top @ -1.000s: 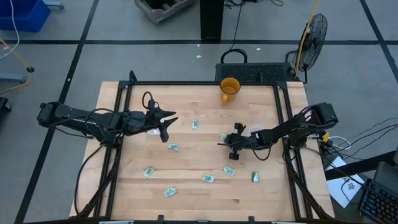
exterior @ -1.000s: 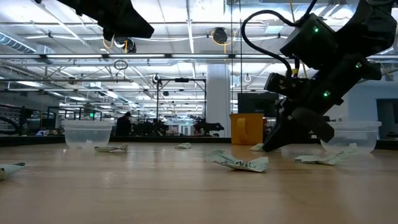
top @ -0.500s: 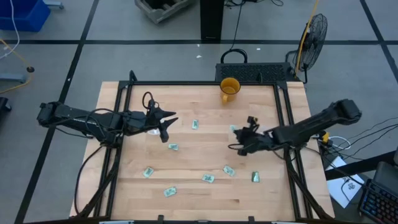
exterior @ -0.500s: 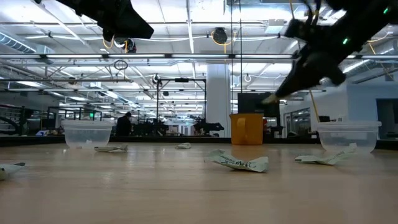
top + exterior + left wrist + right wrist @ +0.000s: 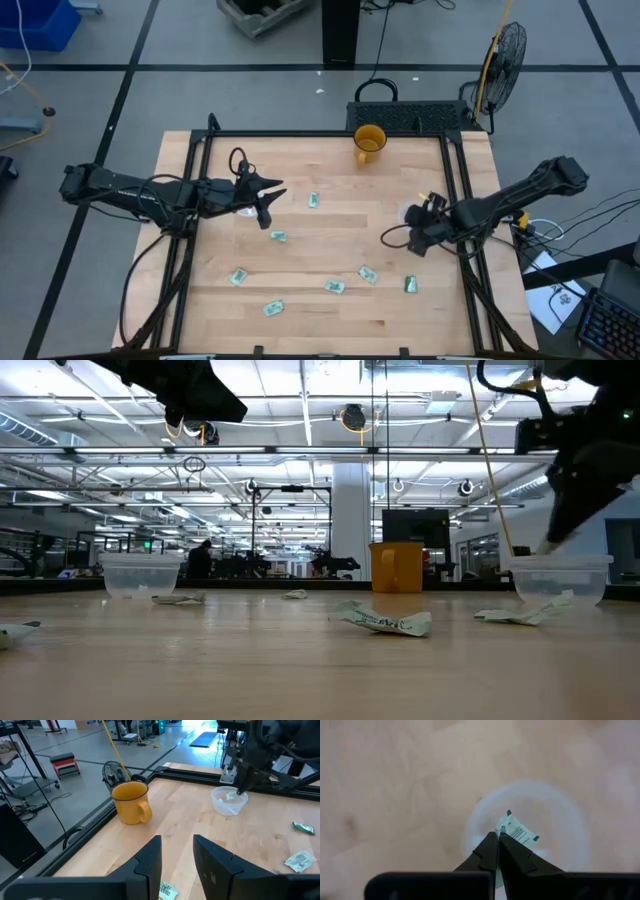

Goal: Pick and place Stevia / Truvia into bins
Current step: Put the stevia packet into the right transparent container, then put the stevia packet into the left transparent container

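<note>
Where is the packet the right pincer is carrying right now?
The packet is pinched in the right pincer, directly over the clear cup on the table's right side, near the right rail in the high view.

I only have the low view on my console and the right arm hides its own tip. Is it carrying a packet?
Observer: Yes. In the right wrist view the right gripper has its fingers pinched on a sweetener packet.
Operator: Is it over the clear cup?
Observer: It is; that view shows the packet directly above the open mouth of the right clear cup.
Operator: Anything else near that cup?
Observer: From the left wrist view, another packet lies on the table beside it.
Operator: And the left arm?
Observer: The high view shows the left gripper open on the table's left side.
</note>
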Controlling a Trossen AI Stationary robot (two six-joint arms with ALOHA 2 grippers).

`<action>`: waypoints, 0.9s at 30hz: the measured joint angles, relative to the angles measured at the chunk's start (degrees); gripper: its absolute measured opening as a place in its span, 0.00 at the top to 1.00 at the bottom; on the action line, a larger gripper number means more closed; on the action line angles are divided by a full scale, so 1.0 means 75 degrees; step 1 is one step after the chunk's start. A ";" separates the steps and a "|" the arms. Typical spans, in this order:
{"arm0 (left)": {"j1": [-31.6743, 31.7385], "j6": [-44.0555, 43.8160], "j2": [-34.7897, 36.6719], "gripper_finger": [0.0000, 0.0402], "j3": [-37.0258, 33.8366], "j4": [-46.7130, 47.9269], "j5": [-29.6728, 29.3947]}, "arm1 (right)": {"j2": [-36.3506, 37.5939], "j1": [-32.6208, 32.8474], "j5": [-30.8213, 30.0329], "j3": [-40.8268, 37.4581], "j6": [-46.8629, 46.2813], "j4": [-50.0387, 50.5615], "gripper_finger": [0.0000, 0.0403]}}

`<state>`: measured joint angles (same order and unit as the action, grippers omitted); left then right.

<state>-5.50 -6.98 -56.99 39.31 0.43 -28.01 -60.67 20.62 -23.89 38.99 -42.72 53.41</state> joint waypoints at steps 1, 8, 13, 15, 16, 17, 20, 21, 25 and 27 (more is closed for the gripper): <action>0.0000 0.0000 0.0000 0.71 0.0000 0.0000 0.0000 | -0.0017 0.0001 0.0129 -0.0099 -0.0100 -0.0066 0.98; 0.0000 0.0003 0.0000 0.71 -0.0003 -0.0003 0.0000 | -0.0075 -0.0003 0.0159 -0.0937 -0.0440 -0.0324 0.91; 0.0000 0.0006 0.0000 0.71 -0.0003 -0.0012 0.0002 | -0.0072 -0.0005 -0.0037 -0.1018 -0.0336 -0.0374 0.84; 0.0000 0.0006 0.0000 0.71 -0.0003 -0.0012 0.0001 | -0.0072 -0.0054 -0.0042 -0.1018 -0.0171 -0.0408 0.80; -0.0002 0.0006 0.0000 0.71 -0.0003 -0.0013 0.0002 | -0.0072 -0.0085 -0.0049 -0.1018 -0.0118 -0.0426 0.79; 0.0000 0.0009 0.0000 0.71 -0.0003 -0.0015 0.0000 | -0.0072 -0.0124 -0.0098 -0.1018 -0.0060 -0.0454 0.77; 0.0000 0.0009 0.0000 0.71 -0.0003 -0.0015 0.0000 | -0.0072 -0.0212 -0.0436 -0.1018 0.0086 -0.0563 0.73; -0.0001 0.0009 0.0000 0.71 -0.0003 -0.0016 0.0000 | -0.0069 -0.0253 -0.0453 -0.1018 0.0193 -0.0622 0.72; 0.0000 0.0009 0.0000 0.71 -0.0003 -0.0017 0.0000 | -0.0049 -0.0300 -0.0425 -0.1018 0.0806 -0.1021 0.70; -0.0003 -0.0067 0.0000 0.71 -0.0003 -0.0017 0.0002 | 0.0020 -0.0300 -0.0423 -0.0996 0.1226 -0.1301 0.70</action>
<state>-5.52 -7.48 -56.99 39.29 0.30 -28.00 -60.52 18.37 -27.06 31.52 -33.53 43.66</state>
